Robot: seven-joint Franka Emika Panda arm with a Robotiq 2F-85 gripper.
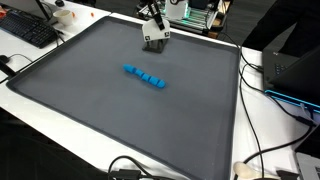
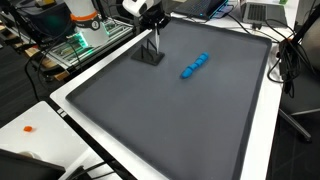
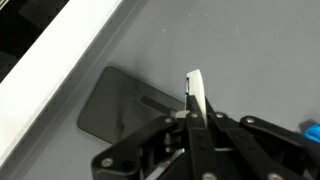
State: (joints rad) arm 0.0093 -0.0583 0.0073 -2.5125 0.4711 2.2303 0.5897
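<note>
A row of joined blue blocks lies near the middle of a dark grey mat. My gripper hangs some way above the mat near one edge, well away from the blocks. In the wrist view the gripper is shut, its fingers pressed together with a thin white piece between them. A black stand sits on the mat below. A sliver of the blue blocks shows at the right edge of the wrist view.
A white table border frames the mat. A keyboard, cables and a dark box lie off the mat. Lit electronics stand behind the arm. A small orange item rests on the white edge.
</note>
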